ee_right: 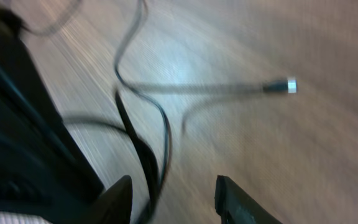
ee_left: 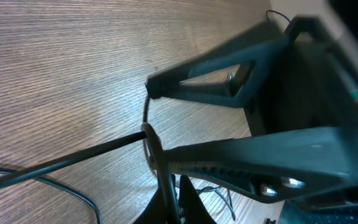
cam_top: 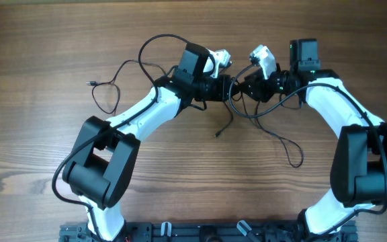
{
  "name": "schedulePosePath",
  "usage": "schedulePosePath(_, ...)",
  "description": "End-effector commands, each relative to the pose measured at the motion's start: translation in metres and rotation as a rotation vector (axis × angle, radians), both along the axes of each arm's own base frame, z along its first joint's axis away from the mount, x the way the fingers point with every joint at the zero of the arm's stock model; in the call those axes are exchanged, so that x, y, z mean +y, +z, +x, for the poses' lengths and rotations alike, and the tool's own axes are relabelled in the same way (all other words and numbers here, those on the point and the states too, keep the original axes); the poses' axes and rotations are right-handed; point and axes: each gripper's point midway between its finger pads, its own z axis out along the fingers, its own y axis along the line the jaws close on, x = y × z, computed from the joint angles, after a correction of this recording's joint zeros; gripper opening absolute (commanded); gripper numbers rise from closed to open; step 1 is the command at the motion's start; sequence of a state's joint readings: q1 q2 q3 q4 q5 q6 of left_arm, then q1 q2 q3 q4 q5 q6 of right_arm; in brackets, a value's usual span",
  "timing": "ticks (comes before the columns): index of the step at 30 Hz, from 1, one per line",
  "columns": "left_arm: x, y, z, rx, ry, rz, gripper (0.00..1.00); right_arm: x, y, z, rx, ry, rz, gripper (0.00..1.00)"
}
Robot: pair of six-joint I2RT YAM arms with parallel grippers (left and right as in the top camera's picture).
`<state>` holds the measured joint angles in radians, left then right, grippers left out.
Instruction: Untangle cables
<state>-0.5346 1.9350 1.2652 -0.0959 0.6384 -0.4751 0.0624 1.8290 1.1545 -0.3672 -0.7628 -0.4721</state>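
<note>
Cables (ee_left: 73, 154) hang from left end effector (ee_left: 150, 111), table (cam_top: 46, 40) stretching wide around.

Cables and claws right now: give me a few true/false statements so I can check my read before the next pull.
1. The right claw stands open. True.
2. A silver-tipped plug lies on the table. True.
3. The left claw is open and empty. False: it is shut on a cable.
4. The two claws sit at opposite table edges. False: they are close together near the middle.
</note>
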Motion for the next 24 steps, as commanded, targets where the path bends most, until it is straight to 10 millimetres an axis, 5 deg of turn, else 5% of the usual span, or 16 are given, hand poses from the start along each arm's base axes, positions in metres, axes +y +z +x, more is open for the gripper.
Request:
schedulePosePath(1,0.0,-0.003,-0.002,-0.004,-0.024,-0.006,0.04,0.019,0.009,-0.006,0.002,0.066,0.08,0.47)
schedulePosePath(8,0.0,-0.003,-0.002,-0.004,-0.024,-0.006,0.04,0.019,0.004,-0.003,-0.009,0.055,0.042,0.04)
schedulePosePath(12,0.007,-0.008,0.004,-0.007,0.01,0.026,0.04,0.009,0.011,-0.001,0.058,-0.026,0.079,0.04)
schedulePosePath(17,0.041,-0.037,0.018,0.033,0.18,0.206,0.04,-0.015,0.066,-0.009,0.05,-0.031,0.285,0.04)
schedulePosePath(24,0.051,-0.044,0.019,0.038,0.218,0.259,0.04,-0.078,0.092,-0.002,0.069,-0.175,0.434,0.04)
